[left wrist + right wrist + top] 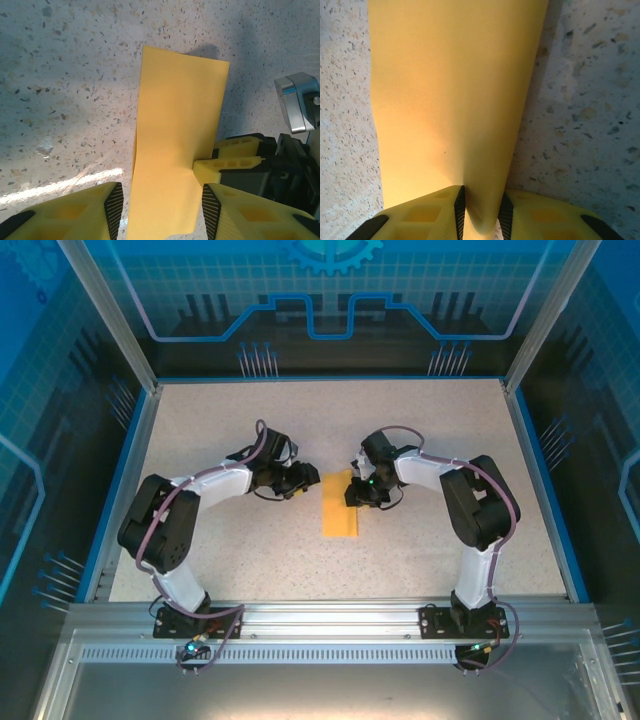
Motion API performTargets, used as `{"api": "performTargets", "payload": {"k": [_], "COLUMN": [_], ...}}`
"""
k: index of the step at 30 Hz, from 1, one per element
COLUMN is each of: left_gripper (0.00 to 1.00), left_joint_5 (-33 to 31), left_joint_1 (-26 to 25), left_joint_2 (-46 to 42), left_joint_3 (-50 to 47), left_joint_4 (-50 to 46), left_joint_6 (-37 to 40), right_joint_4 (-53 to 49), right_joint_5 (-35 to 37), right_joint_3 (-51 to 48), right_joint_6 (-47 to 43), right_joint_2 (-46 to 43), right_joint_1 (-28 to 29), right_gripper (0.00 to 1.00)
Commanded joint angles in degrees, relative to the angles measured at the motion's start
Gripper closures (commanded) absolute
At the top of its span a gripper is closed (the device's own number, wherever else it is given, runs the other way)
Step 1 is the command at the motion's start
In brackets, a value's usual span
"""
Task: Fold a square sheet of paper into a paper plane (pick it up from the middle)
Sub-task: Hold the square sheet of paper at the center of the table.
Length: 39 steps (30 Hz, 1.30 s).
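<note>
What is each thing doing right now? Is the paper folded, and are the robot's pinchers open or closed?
sheet of paper: folded into a long rectangle, not a plane yet, lying on the table, one long edge pinched.
left gripper: open, held above the table just left of the paper, not squeezing it.
right gripper: shut on the paper's edge.

even overhead light is falling on the bench (pixel 420 430) in the top view, while the blue walls (pixel 60 360) around it are sitting much dimmer. in the left wrist view a pale streak of glare is running across the bench at lower left, and a soft shadow is lying past the far corner of the square sheet of paper (pixel 175 135). in the right wrist view the paper is glowing warm and blurring near the lens, with grey shadow hugging its right edge.
</note>
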Motion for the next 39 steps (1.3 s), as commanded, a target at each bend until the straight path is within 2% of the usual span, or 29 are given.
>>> {"api": "performTargets", "payload": {"k": [1,39], "left_gripper": [0.50,0.65], "left_joint_5": [2.1,5.2], "left_joint_1": [-0.7,-4.7], "left_joint_2": [1.1,9.9], "left_joint_3": [1.3,6.2], "left_joint_4": [0.6,2.2], "left_joint_6": [-0.2,-1.0], "right_joint_4": [0.2,0.6], "right_joint_5": [4.6,5.5], "right_joint_3": [-0.8,-1.3], "right_joint_6": [0.2,1.1], "right_joint_2": [4.3,5.0], "right_joint_1": [0.5,0.4], "right_gripper": [0.70,0.71]}}
